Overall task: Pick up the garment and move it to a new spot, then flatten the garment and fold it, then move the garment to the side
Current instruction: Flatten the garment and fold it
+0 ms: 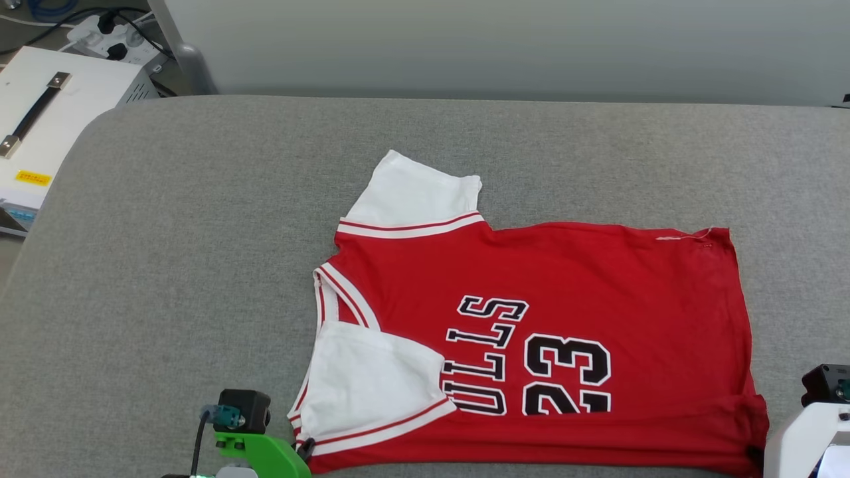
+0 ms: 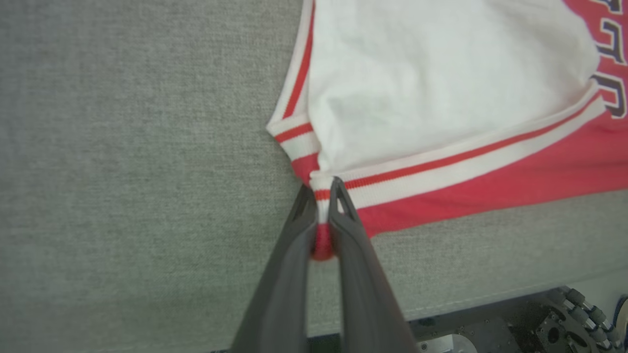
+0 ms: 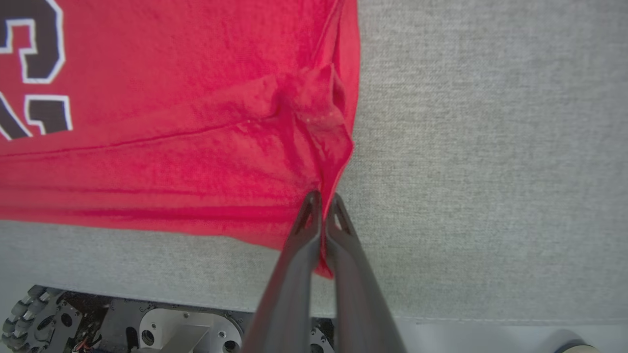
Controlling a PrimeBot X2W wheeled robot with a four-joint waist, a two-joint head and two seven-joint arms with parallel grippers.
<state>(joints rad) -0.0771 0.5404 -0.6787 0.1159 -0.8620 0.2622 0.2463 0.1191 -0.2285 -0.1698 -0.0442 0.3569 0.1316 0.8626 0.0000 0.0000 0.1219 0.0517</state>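
Note:
The garment [image 1: 564,292], a red jersey with white sleeves and black "BULLS 23" print, lies spread sideways on the grey table, collar to the left. Its near edge is folded over the print. My left gripper [image 2: 321,189] is shut on the garment's near left corner [image 2: 321,240], pinching red-and-white trim between its fingers. In the head view that gripper [image 1: 302,451] sits at the bottom edge beside the near white sleeve [image 1: 368,382]. My right gripper [image 3: 321,198] is shut on the bunched red hem corner [image 3: 314,162], seen at the lower right of the head view [image 1: 757,455].
The grey padded table [image 1: 199,265] has bare cloth left, right and behind the garment. Its front edge [image 3: 441,318] lies just below both grippers, with the robot's base [image 3: 171,333] under it. A white box with a handle [image 1: 40,113] stands off the table's far left.

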